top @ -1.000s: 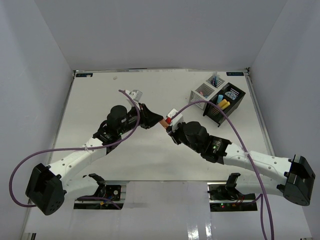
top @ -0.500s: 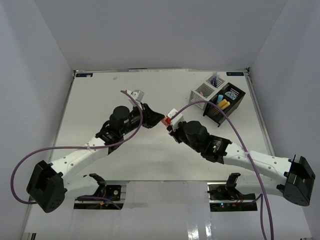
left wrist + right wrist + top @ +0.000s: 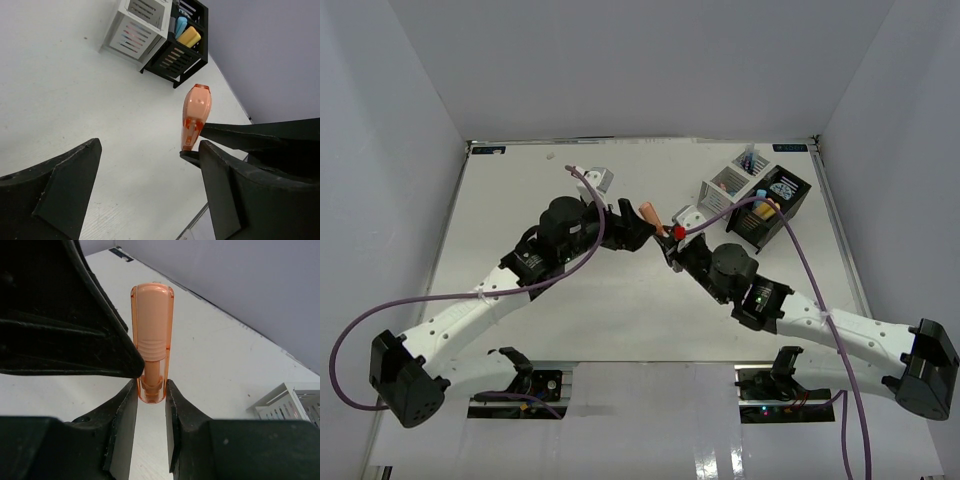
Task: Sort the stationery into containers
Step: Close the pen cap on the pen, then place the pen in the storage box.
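Above the middle of the bench (image 3: 520, 190), the right arm's fingers (image 3: 122, 415) pinch an orange marker (image 3: 152, 325) by one end; the left arm's fingers (image 3: 65, 185) stand spread beside it.

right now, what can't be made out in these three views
White box contents: too small in the top view, cut off by the top edge in the left wrist view.
Orange marker lower end: in the right wrist view, hidden between the fingers of the right end effector.
Black box contents: top view, too small to count.
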{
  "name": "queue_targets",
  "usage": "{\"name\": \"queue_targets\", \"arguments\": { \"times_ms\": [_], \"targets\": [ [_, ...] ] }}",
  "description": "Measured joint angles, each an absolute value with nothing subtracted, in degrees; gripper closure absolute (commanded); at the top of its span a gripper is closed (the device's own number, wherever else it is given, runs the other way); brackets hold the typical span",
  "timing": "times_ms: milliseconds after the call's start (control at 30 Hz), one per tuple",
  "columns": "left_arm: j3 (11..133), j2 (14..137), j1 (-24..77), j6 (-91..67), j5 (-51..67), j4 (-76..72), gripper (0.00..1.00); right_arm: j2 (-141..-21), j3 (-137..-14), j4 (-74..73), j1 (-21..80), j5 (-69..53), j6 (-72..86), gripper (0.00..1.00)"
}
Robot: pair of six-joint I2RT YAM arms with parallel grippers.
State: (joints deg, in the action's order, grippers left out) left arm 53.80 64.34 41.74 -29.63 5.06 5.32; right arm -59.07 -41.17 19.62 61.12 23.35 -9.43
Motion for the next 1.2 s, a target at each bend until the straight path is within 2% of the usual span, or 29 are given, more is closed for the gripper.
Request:
{"name": "queue_targets", "arguments": {
  "times_ms": [167,433,600,933,1200],
  "targets": [
    [57.98,62.15,41.76,-27.81,2.11,10.24,0.04,-58.87,-38.70,22.79,60.14,25.43,-9.47,0.92],
    [59.75,56.95,41.76,-24.97,-3.60,14.90,0.04,-60.58,-36.88,21.89,56.34,26.87,-8.67,0.92],
    [58.83,55.64,41.76,-21.26,-6.33,17.19,0.04,-61.06,-37.89,15.51,53.52,26.79,-6.48,0.92],
    [47.40,52.25,41.76,-14.13,-13.37,20.97,0.04,-70.22,-54.33,-0.95,31.88,19.42,0.75,0.92],
    [41.91,51.92,41.71,-12.38,-17.39,22.55,0.04,-86.46,-73.30,-12.69,22.46,12.95,3.44,0.92]
  ]
}}
